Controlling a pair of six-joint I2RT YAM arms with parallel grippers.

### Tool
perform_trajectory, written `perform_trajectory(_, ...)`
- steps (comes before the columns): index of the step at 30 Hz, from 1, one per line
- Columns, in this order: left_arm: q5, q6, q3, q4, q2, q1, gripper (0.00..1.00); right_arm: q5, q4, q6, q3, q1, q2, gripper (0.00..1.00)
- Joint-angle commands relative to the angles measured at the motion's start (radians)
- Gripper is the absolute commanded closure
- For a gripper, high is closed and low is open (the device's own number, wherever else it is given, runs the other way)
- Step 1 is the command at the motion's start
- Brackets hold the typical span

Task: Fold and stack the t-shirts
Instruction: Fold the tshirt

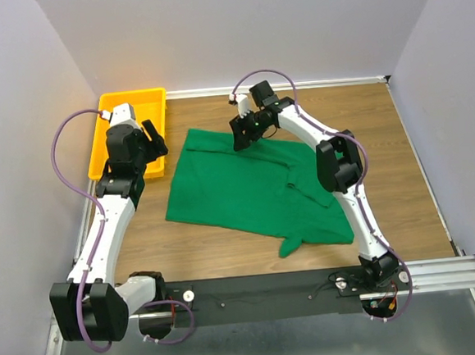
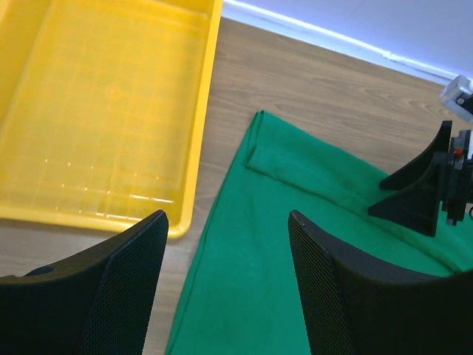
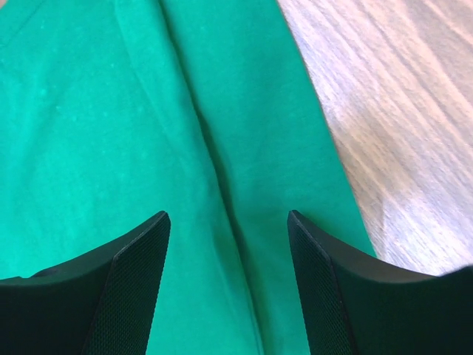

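Note:
The dark-green t-shirt [image 1: 247,189] lies spread on the wooden table [image 1: 382,133], partly folded, with a sleeve bunched at its near right. My left gripper [image 1: 156,143] is open and empty. It hovers over the yellow tray's right rim, left of the shirt; in the left wrist view [image 2: 228,214] the shirt [image 2: 251,281] lies below the jaws. My right gripper [image 1: 242,134] is open and empty just above the shirt's far edge. The right wrist view [image 3: 228,214] shows a folded strip of the shirt [image 3: 111,111] beneath it.
The yellow perforated tray [image 1: 130,120] stands empty at the far left, its rim [image 2: 199,111] close beside the shirt's edge. Bare wood [image 3: 399,111] lies right of the shirt. The right gripper's black fingers [image 2: 421,192] show in the left wrist view. Walls enclose three sides.

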Motion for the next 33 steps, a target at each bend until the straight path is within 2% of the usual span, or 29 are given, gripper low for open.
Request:
perform_trajectory(1, 0.019, -0.022, -0.002, -0.018, -0.019, 0.008, 0.26, -0.049, 0.013, 0.022, 0.009, 0.008, 0.018, 0.29)
perform_trajectory(13, 0.048, -0.022, -0.01, 0.008, 0.019, 0.012, 0.27, -0.092, 0.022, -0.002, -0.108, 0.063, -0.028, 0.35)
perform_trajectory(22, 0.084, -0.031, -0.022, 0.048, 0.054, 0.014, 0.27, -0.028, 0.032, -0.133, -0.272, 0.126, -0.147, 0.36)
perform_trajectory(29, 0.195, -0.039, -0.007, 0.086, 0.125, 0.014, 0.27, 0.051, 0.065, -0.123, -0.301, 0.129, -0.178, 0.36)
perform_trajectory(33, 0.317, -0.041, 0.007, 0.114, 0.206, 0.012, 0.29, 0.049, 0.075, -0.117, -0.303, 0.129, -0.199, 0.35)
